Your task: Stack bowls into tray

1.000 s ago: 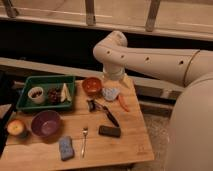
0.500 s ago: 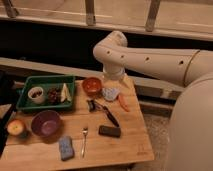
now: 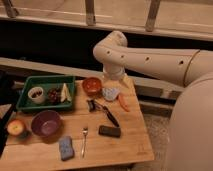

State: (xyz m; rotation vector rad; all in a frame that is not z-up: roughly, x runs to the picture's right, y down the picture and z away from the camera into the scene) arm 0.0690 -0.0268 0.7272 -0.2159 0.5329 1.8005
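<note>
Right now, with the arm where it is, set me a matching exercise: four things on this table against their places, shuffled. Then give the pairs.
Things:
1. orange bowl
2. purple bowl
3. white cup
4. gripper

Places:
A. inside the green tray
B. near the front left of the table, beside the apple
C. on the table, just right of the tray
D. over the table's back part, right of the orange bowl

Pairs: 1-C, 2-B, 3-A, 4-D
</note>
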